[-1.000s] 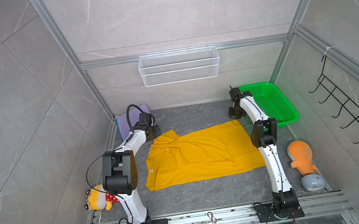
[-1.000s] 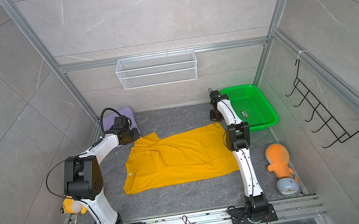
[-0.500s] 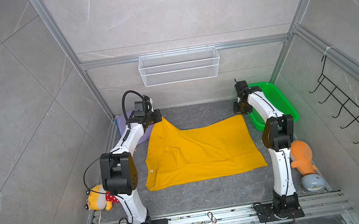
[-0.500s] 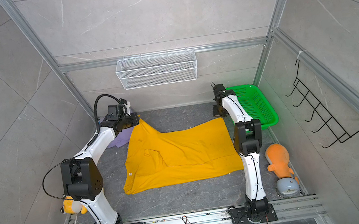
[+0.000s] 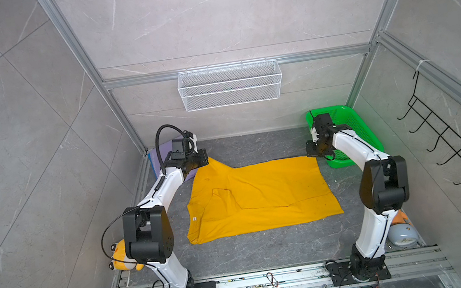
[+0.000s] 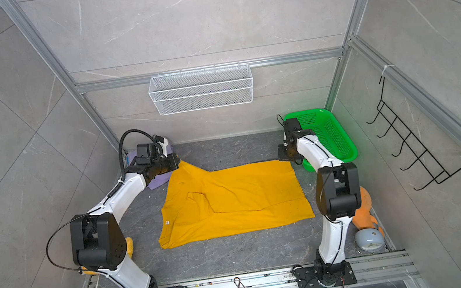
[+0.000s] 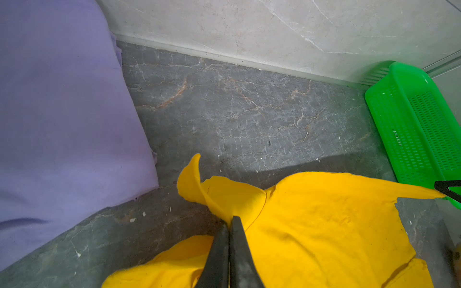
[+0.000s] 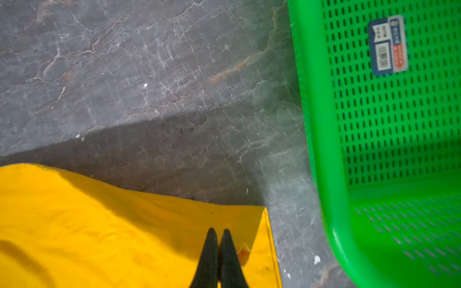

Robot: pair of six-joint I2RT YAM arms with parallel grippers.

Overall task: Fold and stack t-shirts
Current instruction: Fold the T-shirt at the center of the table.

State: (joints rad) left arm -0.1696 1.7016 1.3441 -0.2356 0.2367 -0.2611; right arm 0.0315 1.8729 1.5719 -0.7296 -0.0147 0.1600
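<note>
A mustard-yellow t-shirt (image 5: 261, 198) (image 6: 232, 205) lies spread on the grey floor between my two arms, with its far edge lifted. My left gripper (image 5: 208, 159) (image 7: 230, 220) is shut on the shirt's far left corner, and the cloth (image 7: 311, 224) rises to a peak there. My right gripper (image 5: 312, 153) (image 8: 218, 230) is shut on the far right corner (image 8: 149, 237), close beside the green basket. A lavender t-shirt (image 5: 155, 158) (image 7: 62, 112) lies flat in the back left corner, partly under my left arm.
The green mesh basket (image 5: 353, 130) (image 8: 319, 124) stands at the back right. A white wire basket (image 5: 230, 85) hangs on the back wall, a black hook rack (image 5: 451, 135) on the right wall. An orange plush toy (image 6: 362, 209) and a clock (image 6: 368, 240) lie by the right arm's base.
The left gripper has risen and moved back, and the right one has moved right, with the yellow shirt's far corners. The far edge is lifted and the shirt lies wider and flatter.
</note>
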